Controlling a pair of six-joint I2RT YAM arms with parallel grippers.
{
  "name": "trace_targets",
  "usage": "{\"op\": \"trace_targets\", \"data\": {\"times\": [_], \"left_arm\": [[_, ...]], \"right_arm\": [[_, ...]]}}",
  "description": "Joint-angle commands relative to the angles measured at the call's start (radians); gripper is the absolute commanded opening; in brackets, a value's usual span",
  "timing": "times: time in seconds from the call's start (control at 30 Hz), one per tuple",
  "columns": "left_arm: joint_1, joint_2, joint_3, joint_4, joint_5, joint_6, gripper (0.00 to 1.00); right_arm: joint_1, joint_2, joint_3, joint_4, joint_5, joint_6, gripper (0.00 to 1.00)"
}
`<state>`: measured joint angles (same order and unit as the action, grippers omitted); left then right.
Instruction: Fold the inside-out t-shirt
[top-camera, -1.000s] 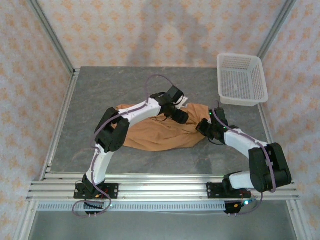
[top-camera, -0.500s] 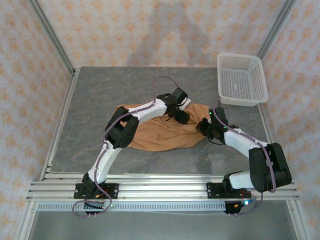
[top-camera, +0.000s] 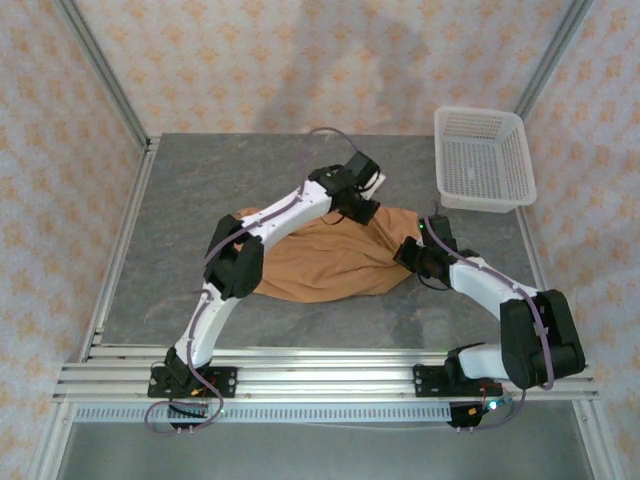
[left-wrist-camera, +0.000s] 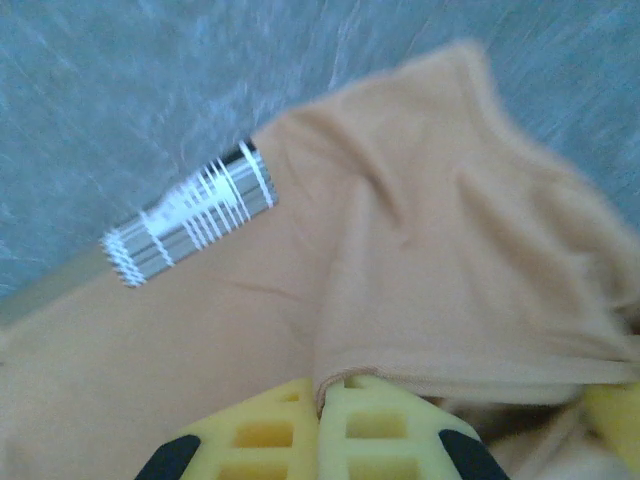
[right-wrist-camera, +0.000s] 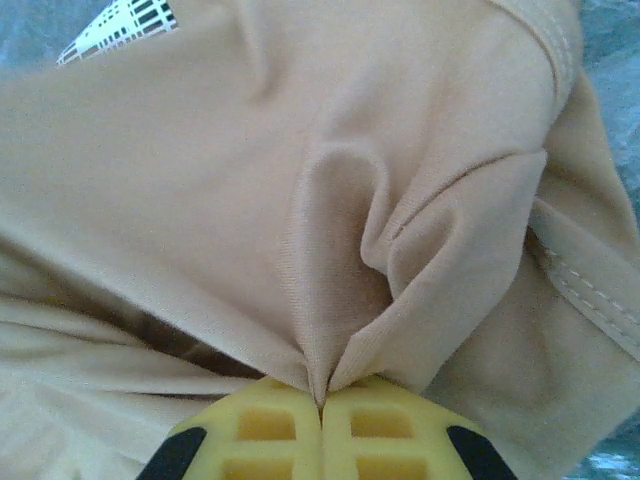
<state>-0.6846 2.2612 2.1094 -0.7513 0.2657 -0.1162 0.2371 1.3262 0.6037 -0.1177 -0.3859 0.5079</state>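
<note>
inside-out t-shirt (top-camera: 320, 268) lies bunched mid-table (top-camera: 190, 190), well apart from the white basket (top-camera: 483, 160) at the far-right corner. left gripper (left-wrist-camera: 318, 385): jaws fully together, pinching a hem at the shirt's far edge, near the striped label (left-wrist-camera: 190, 225). right gripper (right-wrist-camera: 320, 395): jaws together on a raised fold at the shirt's right end.

No word, brand or number can be read. The small striped patch (left-wrist-camera: 190, 225) on the orange-tan soft cloth t-shirt (left-wrist-camera: 430, 250) bears white bar-like marks, blurred; the right wrist view shows it (right-wrist-camera: 120, 25) white with dark lines, equally illegible.
</note>
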Motion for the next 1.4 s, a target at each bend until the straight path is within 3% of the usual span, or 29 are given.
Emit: {"op": "trace_targets", "data": {"times": [0.0,0.17,0.3,0.4,0.47,0.67,0.93,1.0,1.1,1.17,1.3,1.37], "left_arm": [[0.031,-0.137,0.067,-0.058,0.021,-0.081,0.00],[0.070,-0.187,-0.030,-0.015,0.162,-0.178,0.00],[0.072,-0.212,-0.208,0.128,0.283,-0.281,0.00],[0.072,-0.227,-0.312,0.183,0.277,-0.327,0.00],[0.071,-0.246,-0.378,0.219,0.246,-0.343,0.00],[0.060,-0.268,-0.460,0.280,0.239,-0.371,0.00],[0.055,-0.286,-0.451,0.280,0.229,-0.387,0.00],[0.056,-0.299,-0.448,0.285,0.223,-0.393,0.00],[0.053,-0.312,-0.442,0.295,0.224,-0.406,0.00],[0.054,-0.316,-0.438,0.301,0.227,-0.412,0.00],[0.051,-0.316,-0.436,0.315,0.244,-0.443,0.00],[0.049,-0.320,-0.437,0.315,0.250,-0.444,0.00]], "right_arm": [[0.001,-0.016,-0.020,-0.100,0.105,-0.052,0.00],[0.000,-0.009,0.006,-0.155,0.166,-0.055,0.00],[0.001,-0.013,0.065,-0.193,0.136,-0.056,0.00],[0.001,-0.036,0.127,-0.228,0.042,-0.022,0.22],[0.001,-0.072,0.146,-0.223,-0.024,0.028,0.23],[0.072,-0.115,0.143,-0.074,-0.064,0.151,0.02],[0.145,0.198,0.214,0.098,-0.058,0.227,0.01],[0.153,0.253,0.203,0.153,-0.068,0.268,0.13],[0.162,0.286,0.164,0.257,-0.032,0.337,0.47],[0.163,0.304,0.157,0.290,0.002,0.375,0.60],[0.163,0.350,0.168,0.319,0.064,0.442,0.67],[0.164,0.363,0.172,0.326,0.093,0.469,0.61]]}}
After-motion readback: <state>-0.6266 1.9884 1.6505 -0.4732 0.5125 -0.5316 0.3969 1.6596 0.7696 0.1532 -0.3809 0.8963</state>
